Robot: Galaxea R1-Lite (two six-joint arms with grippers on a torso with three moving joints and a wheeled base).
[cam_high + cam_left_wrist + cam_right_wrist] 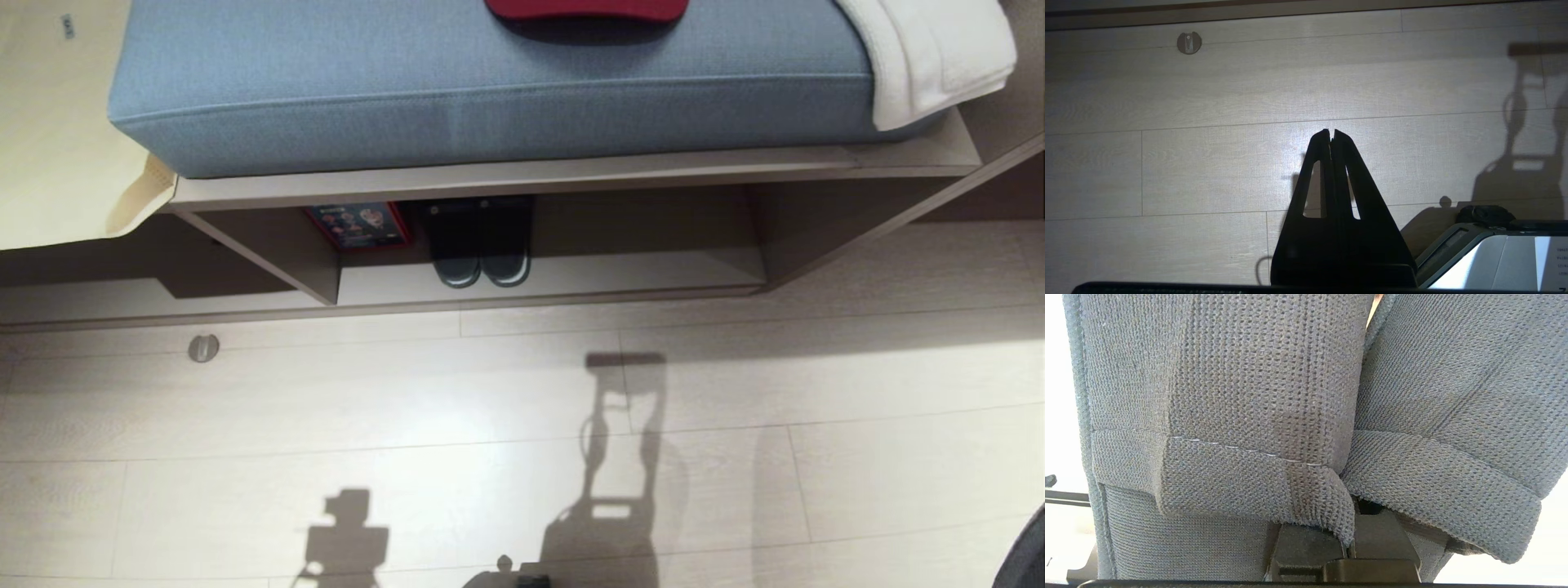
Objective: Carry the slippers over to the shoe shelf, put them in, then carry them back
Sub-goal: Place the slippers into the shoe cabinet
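Right gripper (pixel 1349 543): clamped on the slippers (pixel 1257 416), fingers pressed together w/ grey-blue knit fabric pinched between; out of frame in head view.
Slippers: both hang from right gripper, side by side & touching, broad bands fill right wrist view; not on floor, not in shelf.
Left gripper (pixel 1332 134): fingers together, tips touching, nothing between; hangs over bare floor (pixel 1208 163), shadow cast on boards.
Shoe shelf (pixel 571 282): low open compartment under bench, pale board, raised front lip, vertical divider toward left end.
In shelf: dark pair w/ pale rims (pixel 482 245) set side by side, toes toward the front, just right of divider; colourful printed box (pixel 359 224) next to them at the back, against divider.
Bench top: blue cushion (pixel 490 90) along its length; red item (pixel 588 8) at cushion's far edge, mostly cut off; white folded towel (pixel 931 57) draped over right end.
Floor extras: small round metal fitting (pixel 203 348) on boards left of centre, in front of shelf; also seen in left wrist view.
Robot base (pixel 1494 253): corner visible beside left gripper.
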